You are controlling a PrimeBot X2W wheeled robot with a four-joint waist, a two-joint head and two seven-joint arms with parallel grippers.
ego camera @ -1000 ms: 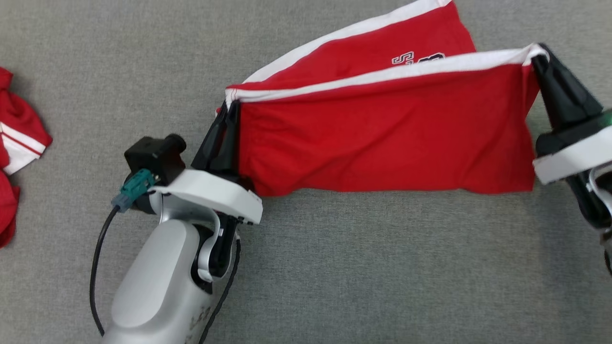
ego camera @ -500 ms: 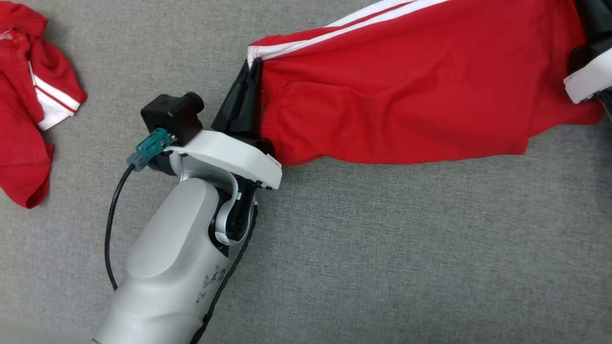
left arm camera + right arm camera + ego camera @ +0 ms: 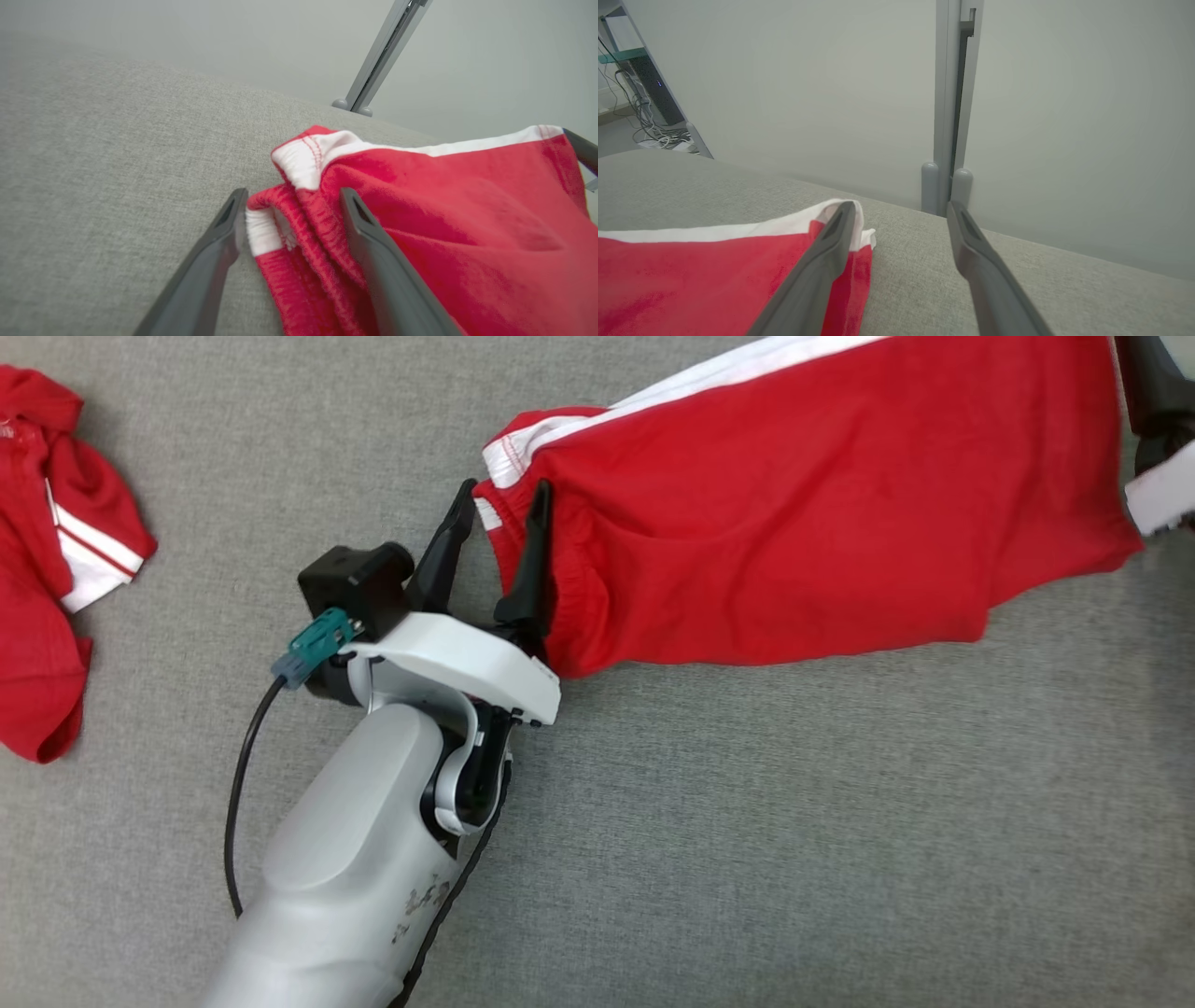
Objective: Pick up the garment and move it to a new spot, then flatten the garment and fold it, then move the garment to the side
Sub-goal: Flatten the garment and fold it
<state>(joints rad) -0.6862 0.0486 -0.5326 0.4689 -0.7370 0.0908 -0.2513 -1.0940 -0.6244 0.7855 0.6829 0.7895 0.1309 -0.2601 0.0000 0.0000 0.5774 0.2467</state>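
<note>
Garment (image 3: 794, 504), red, lies at 1 o'clock on the grey fabric surface (image 3: 747, 849), long axis roughly 9 to 3 o'clock. Left gripper (image 3: 504, 490) and right gripper (image 3: 901, 205) stand spread wide at its ends, grasping nothing; pale wall (image 3: 784, 93) beyond.

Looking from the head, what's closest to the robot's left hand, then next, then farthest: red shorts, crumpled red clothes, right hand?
1. Red shorts: right at the left hand, waistband between its fingers.
2. Crumpled red clothes: at the left edge.
3. Right hand: top right corner.
</note>
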